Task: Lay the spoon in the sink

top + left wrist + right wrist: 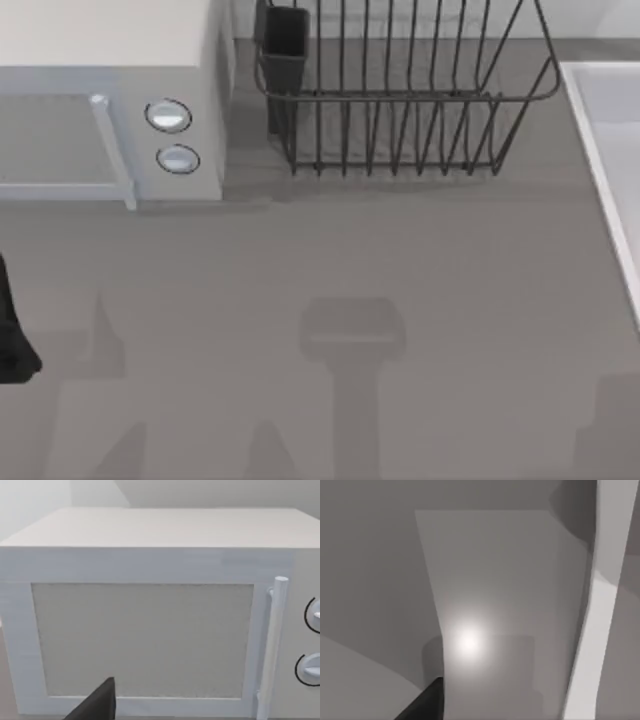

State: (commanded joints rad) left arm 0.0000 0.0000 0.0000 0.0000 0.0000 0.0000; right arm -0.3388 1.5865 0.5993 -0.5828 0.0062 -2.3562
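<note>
At table's right edge, pale grey-white rectangular sink (pixel 608 150): your right arm nearer; jaw state, can't tell

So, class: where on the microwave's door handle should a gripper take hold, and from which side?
Probably the middle of the handle, coming straight at the front of the microwave. It is a slim upright bar standing proud of the door, so one finger fits on each side, clear of the knobs beside it.
</note>
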